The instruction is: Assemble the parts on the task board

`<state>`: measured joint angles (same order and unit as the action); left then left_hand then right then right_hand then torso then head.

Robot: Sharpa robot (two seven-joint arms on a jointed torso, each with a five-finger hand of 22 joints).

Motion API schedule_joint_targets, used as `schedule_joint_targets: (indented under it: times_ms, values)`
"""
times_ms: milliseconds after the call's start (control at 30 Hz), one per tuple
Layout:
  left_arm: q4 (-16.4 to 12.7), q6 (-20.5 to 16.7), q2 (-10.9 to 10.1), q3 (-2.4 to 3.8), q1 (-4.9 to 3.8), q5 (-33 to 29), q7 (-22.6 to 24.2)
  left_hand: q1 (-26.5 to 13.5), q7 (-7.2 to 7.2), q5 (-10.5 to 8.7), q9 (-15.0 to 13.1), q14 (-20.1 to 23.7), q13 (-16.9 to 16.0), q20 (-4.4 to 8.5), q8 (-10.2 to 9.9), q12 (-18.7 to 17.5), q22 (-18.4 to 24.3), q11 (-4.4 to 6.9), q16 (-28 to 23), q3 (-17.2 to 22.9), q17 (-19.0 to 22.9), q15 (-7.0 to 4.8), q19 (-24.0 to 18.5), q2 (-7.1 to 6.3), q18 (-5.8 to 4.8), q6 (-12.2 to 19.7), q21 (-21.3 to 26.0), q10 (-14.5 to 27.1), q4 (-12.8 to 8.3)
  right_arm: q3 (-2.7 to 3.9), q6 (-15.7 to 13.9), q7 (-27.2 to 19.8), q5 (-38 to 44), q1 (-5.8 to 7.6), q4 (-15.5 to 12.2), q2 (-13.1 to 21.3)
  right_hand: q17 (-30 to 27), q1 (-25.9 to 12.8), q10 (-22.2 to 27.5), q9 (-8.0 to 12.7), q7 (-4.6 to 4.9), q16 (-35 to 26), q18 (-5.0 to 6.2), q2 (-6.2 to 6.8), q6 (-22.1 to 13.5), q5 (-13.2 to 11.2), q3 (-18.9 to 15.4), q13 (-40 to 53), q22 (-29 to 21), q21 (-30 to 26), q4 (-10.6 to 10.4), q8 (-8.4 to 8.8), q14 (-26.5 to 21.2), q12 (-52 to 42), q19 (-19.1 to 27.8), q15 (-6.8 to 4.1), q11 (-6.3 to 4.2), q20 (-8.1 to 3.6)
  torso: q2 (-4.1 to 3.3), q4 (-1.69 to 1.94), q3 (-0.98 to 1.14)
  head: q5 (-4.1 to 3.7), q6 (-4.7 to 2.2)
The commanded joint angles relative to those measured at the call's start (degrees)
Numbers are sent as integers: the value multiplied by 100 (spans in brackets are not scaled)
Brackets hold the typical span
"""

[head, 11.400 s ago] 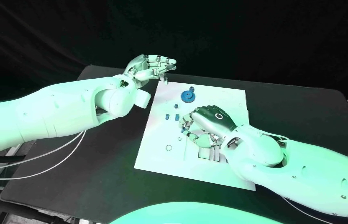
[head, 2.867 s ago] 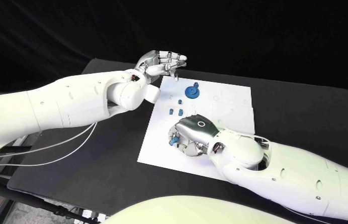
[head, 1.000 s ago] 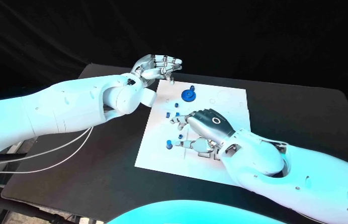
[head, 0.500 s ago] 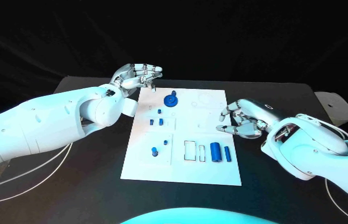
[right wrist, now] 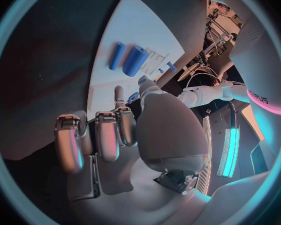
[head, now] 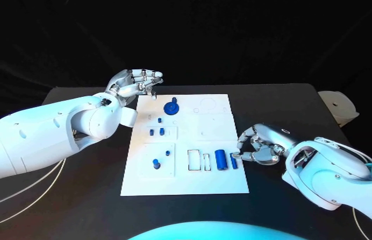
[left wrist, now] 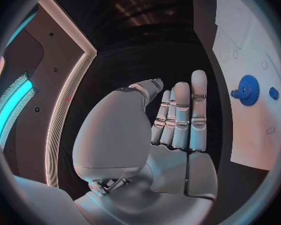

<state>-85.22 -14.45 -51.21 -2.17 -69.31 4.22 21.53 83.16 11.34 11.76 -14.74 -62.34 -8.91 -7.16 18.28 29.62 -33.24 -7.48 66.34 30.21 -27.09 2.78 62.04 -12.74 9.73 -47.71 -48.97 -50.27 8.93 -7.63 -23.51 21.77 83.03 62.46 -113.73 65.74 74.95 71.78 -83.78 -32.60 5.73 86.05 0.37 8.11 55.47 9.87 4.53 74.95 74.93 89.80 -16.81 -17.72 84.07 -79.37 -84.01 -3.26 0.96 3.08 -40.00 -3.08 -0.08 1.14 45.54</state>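
The white task board (head: 213,127) lies in the middle of the table. A blue gear (head: 171,108) stands near its far left corner, also seen as the gear (left wrist: 247,90) in the left wrist view. Small blue pegs (head: 161,131) stand below it. A thick blue cylinder (head: 221,160) and a thin one (head: 234,161) lie at the near right. My right hand (head: 259,143) hovers beside the board's right edge, fingers curled in on nothing, fingertips close to the thin cylinder. My left hand (head: 136,82) is raised past the far left corner, fingers straight, holding nothing.
Two more blue parts (head: 157,164) sit in the board's near left. Two outlined slots (head: 199,160) lie left of the thick cylinder. A pale object (head: 340,106) sits at the table's right edge. Black table surrounds the board.
The camera has shifted. My right hand has left the board's middle for its right edge and now sits nearer the blue cylinders. My left hand stays raised.
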Motion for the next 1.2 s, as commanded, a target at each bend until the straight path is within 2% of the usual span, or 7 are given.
schedule_joint_targets:
  times_ms: [33, 100, 167, 433, 700, 767, 1200]
  values:
    - [-17, 88, 4, 0, -2, -33, 47, -30, 8, 10, 6, 28, -7, -34, 9, 14, 5, -10, 12, 29, 9, 1, -6, 24, 86, 40, 25, 42, -11, -2, -112, 361, 403, -85, 40, -115, 416, -125, 13, -23, -13, 34, -37, -3, -44, -23, -86, 442, 1507, 20, 0, -28, 405, -16, -599, 40, 11, 11, 0, 6, -7, -16, 22]
    - [-18, 88, 1, -1, -2, -33, 47, -30, 8, 10, 6, 28, -7, -34, 9, 14, 5, -10, 12, 29, 9, 1, -6, 24, 86, 40, 25, 42, -11, -4, -135, 407, 433, -149, 65, -197, 418, -172, 19, -39, -14, 36, -37, -27, -51, 25, -137, 443, 1507, 20, 1, -32, 404, -9, -599, 40, 10, 12, -1, -1, -8, -7, 22]
    - [-18, 90, -7, -2, -2, -34, 46, -30, 8, 10, 6, 28, -7, -34, 9, 14, 5, -10, 12, 29, 9, 1, -6, 24, 86, 40, 25, 42, -11, -5, -143, 452, 456, -203, 101, -303, 412, -237, 39, -76, -16, 35, -37, -66, -70, 306, -260, 430, 1507, 20, 5, -40, 400, 23, -599, 38, 8, 9, -6, -16, -1, 27, 41]
    - [-16, 99, -9, -3, -2, -34, 39, -30, 8, 10, 6, 28, -7, -34, 9, 14, 5, -10, 12, 29, 9, 1, -6, 24, 86, 40, 25, 42, -11, -5, -111, 493, 473, -257, 191, -547, 439, -269, 33, -88, -19, 45, -37, -94, -62, 316, -297, 444, 1507, 20, 2, -48, 404, 15, -599, 38, 7, 10, -5, -9, -11, 21, 59]
    - [-22, 107, -17, -4, -2, -34, 30, -45, 8, 9, 5, 28, -10, -36, 14, 25, 6, -10, 15, 30, 12, 3, -6, 26, 85, 40, 26, 47, -8, -5, -67, 540, 527, -321, 366, -757, 461, -268, 57, -92, -21, 52, -37, -108, -58, 322, -302, 405, 1507, 20, 6, -52, 408, 56, -599, 37, 5, 10, -11, -1, 0, 18, 82]
    - [-23, 109, -21, -4, -2, -34, 26, -45, 8, 9, 5, 28, -10, -36, 14, 25, 6, -10, 15, 30, 12, 3, -6, 26, 85, 40, 26, 47, -8, -5, -45, 556, 549, -333, 411, -801, 462, -269, 58, -93, -21, 53, -37, -110, -57, 322, -303, 404, 1507, 20, 6, -52, 408, 58, -599, 37, 5, 9, -5, -1, -9, 14, 89]
    - [-32, 133, -37, -4, -2, -34, -1, -53, 9, 9, 4, 28, -11, -38, 17, 31, 6, -11, 17, 31, 14, 4, -6, 27, 85, 41, 26, 51, -6, -5, 400, 729, 780, -474, 622, -1083, 466, -297, 70, -143, -45, 54, -37, -156, -1, 176, -464, 393, 1507, 20, 13, -93, 406, 93, -599, 24, -13, 3, -6, -8, -12, 53, 132]
